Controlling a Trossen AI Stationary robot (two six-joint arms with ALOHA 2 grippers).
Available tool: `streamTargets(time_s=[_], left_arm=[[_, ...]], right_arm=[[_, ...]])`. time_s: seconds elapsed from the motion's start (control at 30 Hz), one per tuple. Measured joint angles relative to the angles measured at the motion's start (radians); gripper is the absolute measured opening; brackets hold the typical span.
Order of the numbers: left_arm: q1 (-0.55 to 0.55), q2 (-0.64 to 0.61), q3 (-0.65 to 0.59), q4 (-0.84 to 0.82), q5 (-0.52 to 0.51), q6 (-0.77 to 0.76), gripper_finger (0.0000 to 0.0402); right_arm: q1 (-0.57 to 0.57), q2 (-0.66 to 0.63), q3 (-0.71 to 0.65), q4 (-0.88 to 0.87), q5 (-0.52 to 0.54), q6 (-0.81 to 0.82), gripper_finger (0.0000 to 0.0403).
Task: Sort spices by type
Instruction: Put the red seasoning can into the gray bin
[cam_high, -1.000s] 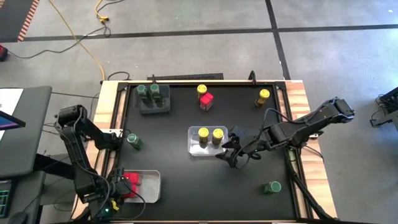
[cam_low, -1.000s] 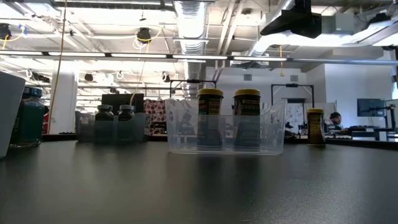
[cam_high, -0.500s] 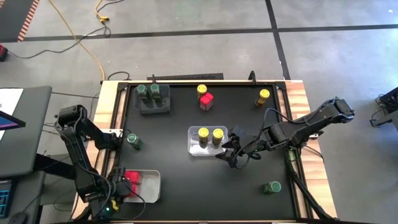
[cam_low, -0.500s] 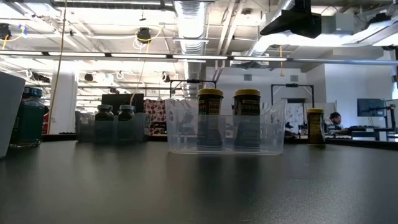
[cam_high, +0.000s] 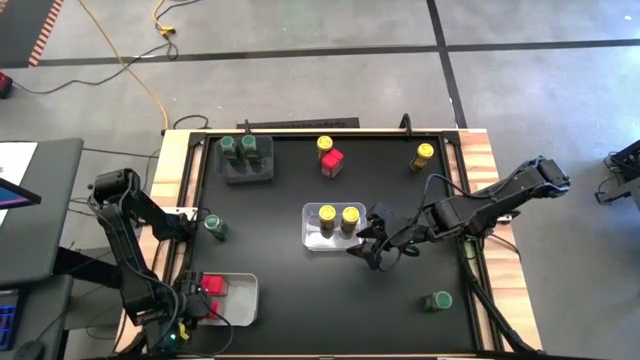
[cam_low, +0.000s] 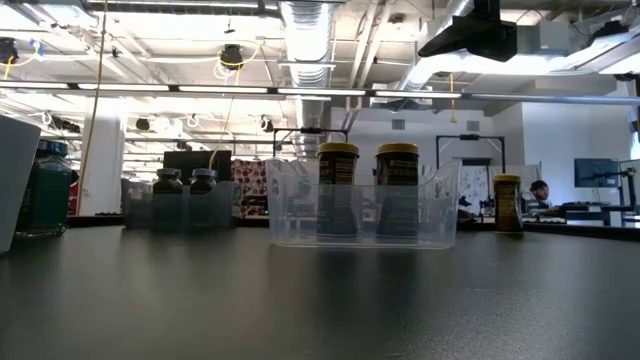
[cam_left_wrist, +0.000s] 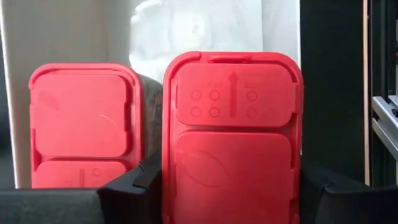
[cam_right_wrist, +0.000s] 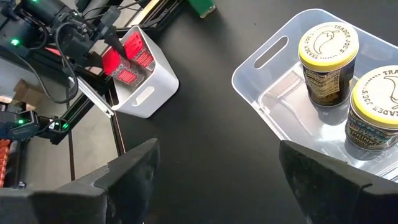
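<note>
Red stole the show at the near left corner: the left hand (cam_high: 200, 300) was clamped on a red-topped jar (cam_left_wrist: 233, 140), its dark fingers (cam_left_wrist: 134, 196) pressed against both sides of it, right over the white bin (cam_high: 243, 300). A second red-topped jar (cam_left_wrist: 84, 127) stood just beside the held one inside that bin, and the right wrist view caught both red tops (cam_right_wrist: 127, 56) down in the white bin (cam_right_wrist: 146, 93) with the left arm above them.

Over in the middle of the black tabletop (cam_high: 300, 300), the right hand (cam_high: 372, 248) hung just right of the clear bin (cam_high: 312, 240), fingers (cam_right_wrist: 134, 171) spread wide apart and gripping nothing. That clear bin held two yellow-lidded jars (cam_high: 338, 218) side by side, clearly seen upright in the low view (cam_low: 368, 190) too.

At the far left, a grey bin (cam_high: 245, 170) carried two green-lidded jars (cam_high: 239, 147). One loose green-lidded jar (cam_high: 214, 224) sat at the left edge of the tabletop, and another (cam_high: 438, 300) lay near the right front corner, well apart from everything else. At the far middle, a yellow-lidded jar (cam_high: 325, 146) and a red-topped jar (cam_high: 332, 161) stood touching or nearly so. One more yellow-lidded jar (cam_high: 424, 155) stood alone at the far right.
</note>
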Motion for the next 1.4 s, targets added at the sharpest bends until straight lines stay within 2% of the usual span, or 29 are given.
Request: streamTargets(time_s=[0.3,0.57,1.4], left_arm=[[0.000,0.004,0.000,0.010,-0.004,-0.011,0.0201],[0.000,0.066,0.000,0.021,-0.007,-0.026,0.0203],[0.000,0.064,0.000,0.015,0.017,-0.042,0.0203]], right_arm=[[0.000,0.000,0.000,0.000,0.000,0.000,0.0356],[0.000,0.000,0.000,0.001,0.000,0.000,0.0356],[0.000,0.000,0.000,0.002,0.000,0.000,0.0356]])
